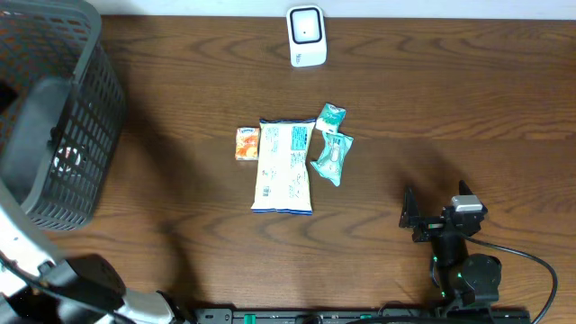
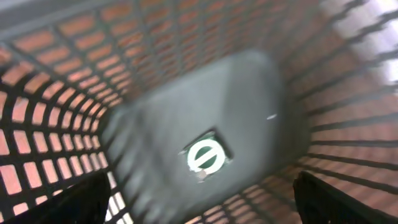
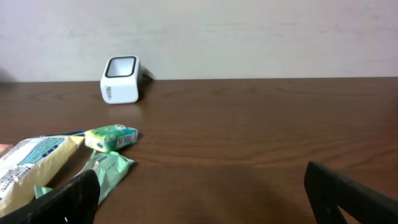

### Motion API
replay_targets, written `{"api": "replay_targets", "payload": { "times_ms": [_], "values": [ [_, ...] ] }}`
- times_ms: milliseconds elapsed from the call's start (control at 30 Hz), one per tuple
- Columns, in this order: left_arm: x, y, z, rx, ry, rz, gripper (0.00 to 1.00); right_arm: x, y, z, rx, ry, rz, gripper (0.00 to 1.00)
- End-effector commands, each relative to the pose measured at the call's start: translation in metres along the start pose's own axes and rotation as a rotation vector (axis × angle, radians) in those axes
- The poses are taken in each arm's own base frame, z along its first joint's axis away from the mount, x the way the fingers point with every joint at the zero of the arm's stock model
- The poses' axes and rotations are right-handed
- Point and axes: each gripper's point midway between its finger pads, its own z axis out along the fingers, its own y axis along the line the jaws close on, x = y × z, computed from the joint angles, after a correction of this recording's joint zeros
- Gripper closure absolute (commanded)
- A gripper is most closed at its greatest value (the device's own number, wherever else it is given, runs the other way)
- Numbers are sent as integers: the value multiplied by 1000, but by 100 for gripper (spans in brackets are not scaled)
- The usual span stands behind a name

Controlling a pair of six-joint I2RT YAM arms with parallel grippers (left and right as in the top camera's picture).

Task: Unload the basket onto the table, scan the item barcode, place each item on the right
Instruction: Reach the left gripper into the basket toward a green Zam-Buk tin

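The white barcode scanner (image 1: 306,36) stands at the table's far edge, also in the right wrist view (image 3: 120,79). Mid-table lie a white-and-blue snack bag (image 1: 284,166), a small orange packet (image 1: 247,143), a small green pack (image 1: 330,116) and a teal pouch (image 1: 331,157). My left gripper (image 2: 208,205) hangs open inside the dark mesh basket (image 1: 85,117), above a small pack with a round green-and-white label (image 2: 205,155). My right gripper (image 1: 436,205) rests open and empty near the front right, right of the teal pouch (image 3: 106,169). No barcode is legible.
The basket fills the table's left end, its mesh walls (image 2: 56,93) closing round my left gripper. The left arm (image 1: 36,261) rises from the front left corner. A black cable (image 1: 531,261) trails by the right arm's base.
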Motion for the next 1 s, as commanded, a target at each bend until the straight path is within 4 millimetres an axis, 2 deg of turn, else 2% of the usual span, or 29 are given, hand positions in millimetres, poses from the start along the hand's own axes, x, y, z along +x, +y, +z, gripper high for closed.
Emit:
{"api": "replay_targets", "payload": {
  "times_ms": [0, 100, 267, 367, 433, 567, 667, 833, 967],
  "values": [
    [15, 17, 37, -53, 105, 0, 7, 1, 2, 0, -10, 0, -8, 1],
    [27, 21, 64, -73, 181, -2, 7, 1, 2, 0, -10, 0, -8, 1],
    [46, 4, 100, 8, 290, -10, 3, 1, 2, 0, -10, 0, -8, 1],
    [56, 2, 117, 13, 340, -9, 3, 1, 2, 0, -10, 0, -8, 1],
    [67, 4, 130, 16, 385, 69, 3, 1, 2, 0, -10, 0, -8, 1],
    [81, 16, 137, 5, 452, 305, 3, 1, 2, 0, -10, 0, -8, 1],
    [85, 24, 145, -36, 469, 342, 3, 1, 2, 0, -10, 0, -8, 1],
    [93, 20, 157, 5, 499, 396, 4, 1, 2, 0, -10, 0, -8, 1],
    [101, 4, 161, 136, 517, 495, 4, 1, 2, 0, -10, 0, -8, 1]
  ]
}}
